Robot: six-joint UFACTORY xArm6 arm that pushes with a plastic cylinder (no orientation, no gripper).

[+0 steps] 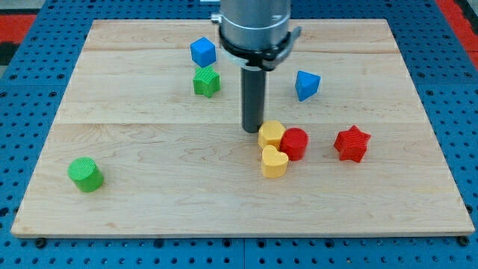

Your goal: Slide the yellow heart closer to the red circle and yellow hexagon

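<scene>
The yellow heart lies near the board's middle, touching the yellow hexagon just above it and close to the red circle at its upper right. The hexagon and red circle touch side by side. My tip is at the hexagon's left edge, touching or nearly touching it, and above-left of the heart.
A red star lies right of the red circle. A blue block sits up right of the rod. A blue cube and a green star lie at the upper left. A green cylinder sits at the lower left. The wooden board rests on a blue pegboard.
</scene>
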